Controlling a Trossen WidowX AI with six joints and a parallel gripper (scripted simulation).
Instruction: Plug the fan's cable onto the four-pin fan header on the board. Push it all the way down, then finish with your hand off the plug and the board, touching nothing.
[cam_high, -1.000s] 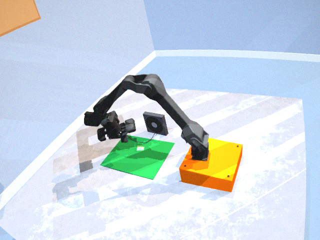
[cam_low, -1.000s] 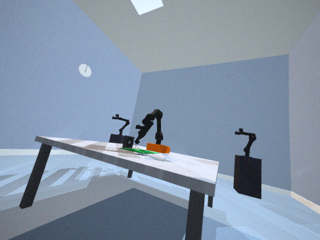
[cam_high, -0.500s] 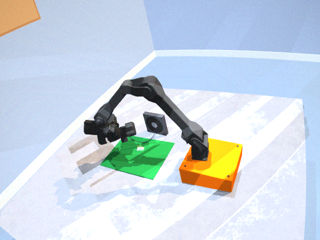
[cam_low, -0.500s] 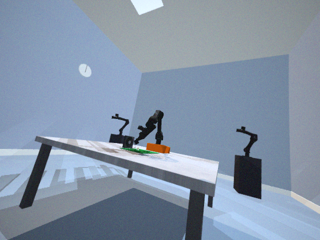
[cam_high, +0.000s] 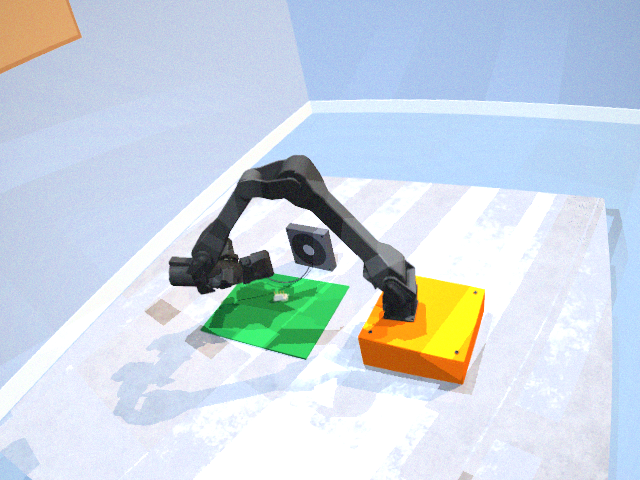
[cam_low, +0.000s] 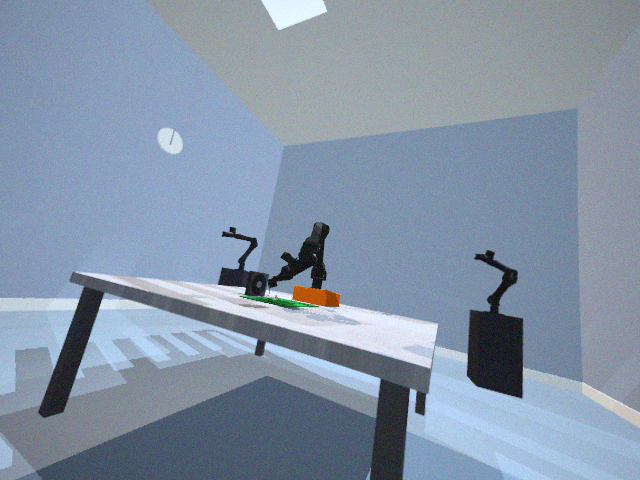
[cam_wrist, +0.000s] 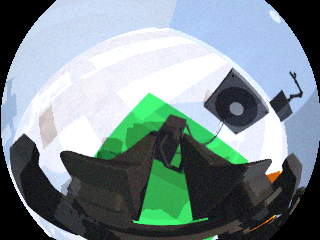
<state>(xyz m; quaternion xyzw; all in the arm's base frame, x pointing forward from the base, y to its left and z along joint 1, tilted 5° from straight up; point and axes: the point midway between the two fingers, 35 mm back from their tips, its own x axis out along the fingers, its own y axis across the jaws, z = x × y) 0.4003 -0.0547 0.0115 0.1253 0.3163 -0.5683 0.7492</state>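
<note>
Dark plug (cam_wrist: 172, 131) in the fingers (cam_high: 206, 288) (cam_low: 272, 283) slants lengthwise up-right in wrist view

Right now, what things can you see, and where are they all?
fan: one, dark grey, standing by the board
plug: one, dark, between the fingertips
header: one, whitish, on the board
board: one, green, on the table
table: one, whitish, under everything
clock: one, white, on the wall
box: one, orange, under the arm
arm: one, black, reaching over the board
gripper: one, black, shut on the plug
</note>
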